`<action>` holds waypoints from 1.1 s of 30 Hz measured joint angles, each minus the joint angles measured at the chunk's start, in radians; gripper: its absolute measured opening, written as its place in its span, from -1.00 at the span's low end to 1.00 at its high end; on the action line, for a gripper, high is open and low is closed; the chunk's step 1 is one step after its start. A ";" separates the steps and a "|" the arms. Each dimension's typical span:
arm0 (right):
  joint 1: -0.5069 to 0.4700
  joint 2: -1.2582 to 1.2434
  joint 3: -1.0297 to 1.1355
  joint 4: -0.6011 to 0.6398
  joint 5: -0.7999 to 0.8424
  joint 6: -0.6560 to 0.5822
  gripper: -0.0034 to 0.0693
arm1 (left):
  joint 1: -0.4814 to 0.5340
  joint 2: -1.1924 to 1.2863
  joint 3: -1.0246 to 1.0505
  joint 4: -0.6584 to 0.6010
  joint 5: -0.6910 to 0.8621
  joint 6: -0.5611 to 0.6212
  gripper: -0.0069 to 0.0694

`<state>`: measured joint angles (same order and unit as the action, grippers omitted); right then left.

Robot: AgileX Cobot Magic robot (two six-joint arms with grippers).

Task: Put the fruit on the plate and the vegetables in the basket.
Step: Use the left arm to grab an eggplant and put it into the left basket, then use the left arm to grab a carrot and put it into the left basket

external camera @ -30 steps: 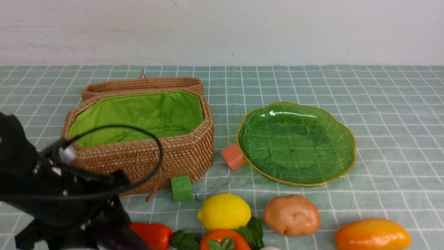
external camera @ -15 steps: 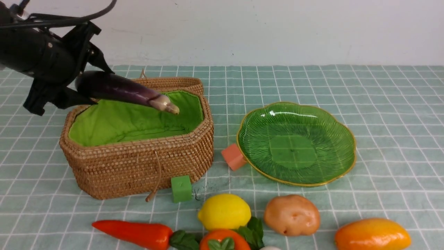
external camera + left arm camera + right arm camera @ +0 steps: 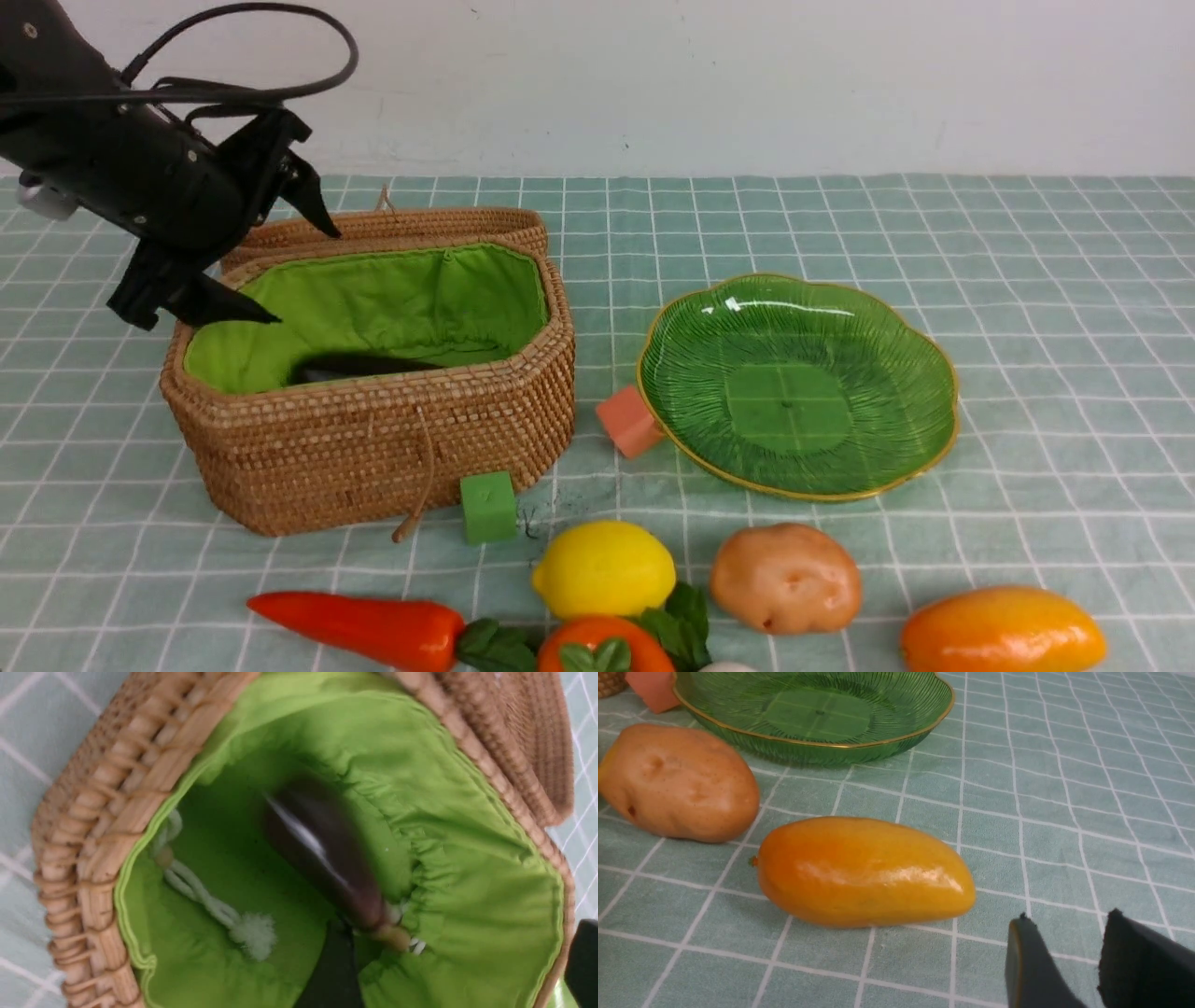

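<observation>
My left gripper (image 3: 303, 275) hangs open over the left end of the wicker basket (image 3: 373, 448). The dark eggplant (image 3: 359, 366) lies loose inside on the green lining, blurred in the left wrist view (image 3: 322, 854), ahead of that gripper (image 3: 460, 966). The green plate (image 3: 794, 392) is bare. Along the front edge lie the carrot (image 3: 359, 627), lemon (image 3: 604, 567), persimmon (image 3: 602, 653), green leaves (image 3: 686, 621), potato (image 3: 786, 579) and mango (image 3: 1002, 630). My right gripper (image 3: 1069, 921) stands open over the cloth beside the mango (image 3: 864, 872), holding nothing.
A green cube (image 3: 487, 506) sits at the basket's front corner and a salmon cube (image 3: 628, 420) touches the plate's left rim. The basket lid (image 3: 383, 224) lies folded back behind it. A white wall closes the far side.
My left arm rose from the front left with the eggplant, carried it over the basket, and opened. The eggplant now lies in the basket. The right arm has not moved.
</observation>
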<state>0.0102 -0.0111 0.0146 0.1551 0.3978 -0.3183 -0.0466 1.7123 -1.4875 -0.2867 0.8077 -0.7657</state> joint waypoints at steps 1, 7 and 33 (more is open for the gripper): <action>0.000 0.000 0.000 0.000 0.000 0.000 -0.24 | 0.000 -0.003 -0.011 0.002 0.017 0.021 0.74; 0.000 0.000 0.000 0.000 0.000 0.000 -0.24 | -0.010 -0.055 -0.122 -0.022 0.193 0.373 0.62; 0.000 0.000 0.000 0.000 0.000 0.000 -0.24 | -0.428 -0.190 0.443 0.119 0.211 1.879 0.50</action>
<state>0.0102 -0.0111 0.0146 0.1549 0.3978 -0.3183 -0.4749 1.5220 -1.0449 -0.1681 1.0188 1.1131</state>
